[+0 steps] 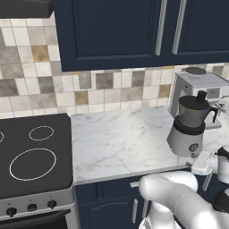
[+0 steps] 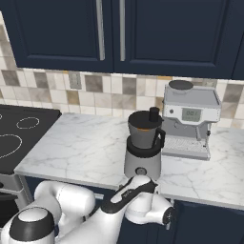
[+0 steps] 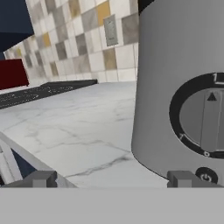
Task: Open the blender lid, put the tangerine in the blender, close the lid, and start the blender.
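Gripper (image 3: 112, 178), jaws spread, faces the round knob (image 3: 205, 120) on the rounded silver-grey blender (image 3: 175, 87), lower right, presumably to start it.

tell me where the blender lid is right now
The blender lid sits on top of the blender jar, in the middle of the right base view, just left of the coffee machine.

At the right of the frame the blender (image 1: 188, 129) stands on the marble counter (image 1: 116, 143), its black blender lid (image 1: 201, 96) seated on the dark jar. A silver coffee machine (image 1: 197, 87) sits just behind it. A black stovetop (image 1: 31, 152) fills the left side.
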You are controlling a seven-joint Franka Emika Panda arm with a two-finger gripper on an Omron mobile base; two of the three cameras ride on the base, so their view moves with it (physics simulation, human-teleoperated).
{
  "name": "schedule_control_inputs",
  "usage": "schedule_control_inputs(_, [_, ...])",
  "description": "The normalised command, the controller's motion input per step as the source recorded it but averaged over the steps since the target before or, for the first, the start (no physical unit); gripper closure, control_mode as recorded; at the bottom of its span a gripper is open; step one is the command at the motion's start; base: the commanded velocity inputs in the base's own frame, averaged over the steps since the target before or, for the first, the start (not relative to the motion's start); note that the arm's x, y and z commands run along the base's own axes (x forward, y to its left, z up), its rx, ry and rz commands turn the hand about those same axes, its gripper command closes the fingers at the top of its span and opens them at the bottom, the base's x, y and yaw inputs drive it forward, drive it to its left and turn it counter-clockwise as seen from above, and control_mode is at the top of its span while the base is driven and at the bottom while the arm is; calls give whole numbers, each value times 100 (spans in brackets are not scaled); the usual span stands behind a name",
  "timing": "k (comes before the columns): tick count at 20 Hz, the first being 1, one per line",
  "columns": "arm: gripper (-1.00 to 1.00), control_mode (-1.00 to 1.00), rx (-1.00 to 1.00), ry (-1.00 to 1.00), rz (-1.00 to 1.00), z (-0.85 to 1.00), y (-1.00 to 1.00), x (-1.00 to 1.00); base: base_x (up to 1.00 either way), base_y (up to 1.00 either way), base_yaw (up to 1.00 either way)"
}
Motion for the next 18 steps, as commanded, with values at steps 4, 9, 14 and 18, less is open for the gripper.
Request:
schedule_control_inputs(4, [-100,-100,0,0,0,-24,-39,7,0,0,0])
schedule_control_inputs(9, [-100,-100,0,0,0,-16,-12,20,0,0,0])
schedule_control_inputs(14, [-100,-100,0,0,0,-11,0,24,0,0,0])
schedule_control_inputs(18, [-100,-100,0,0,0,-20,6,3,0,0,0])
